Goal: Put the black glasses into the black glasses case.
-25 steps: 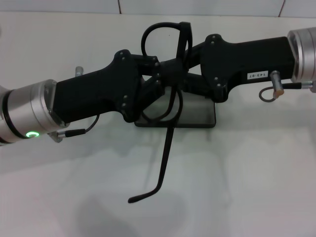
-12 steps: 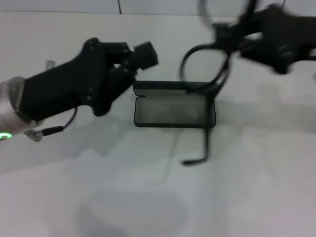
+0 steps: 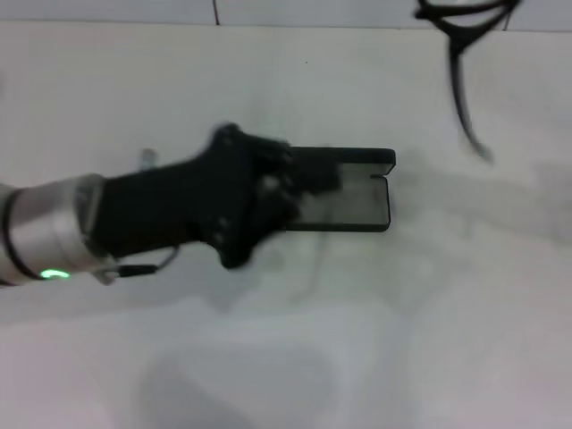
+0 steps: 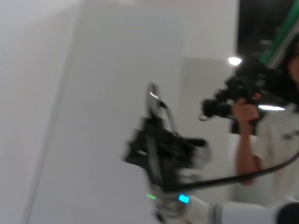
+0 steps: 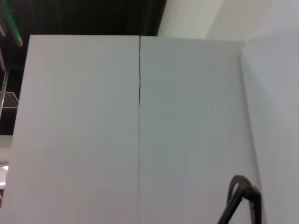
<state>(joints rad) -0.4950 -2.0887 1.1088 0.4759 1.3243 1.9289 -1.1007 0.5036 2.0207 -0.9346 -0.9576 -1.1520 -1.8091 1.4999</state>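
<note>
**Dangling spectacles, hand moving high over the open case**

Hanging at the top edge of the head view, right of the middle, the black glasses (image 3: 460,36) are lifted well clear of the white surface (image 3: 375,340), one slim temple arm drooping down and blurred. The right hand holding them is out of that view. The left wrist view shows it farther off, a dark blurred shape (image 4: 161,149) with the frame looped around it; whether its fingers are clamped tight I cannot tell.

The black glasses case (image 3: 357,192) lies open on the surface near the middle, grey lining showing. The left hand (image 3: 295,183) reaches in over the case's left end, covering part of it. Its fingers are blurred and dark, but nearly shut and well above the case.

Risks, as I judge them: the loose temple arm could catch the case wall on the way down and tip the frame out. The left hand also crowds the space above the opening, so the two hands might collide, or the case might shift.
</note>
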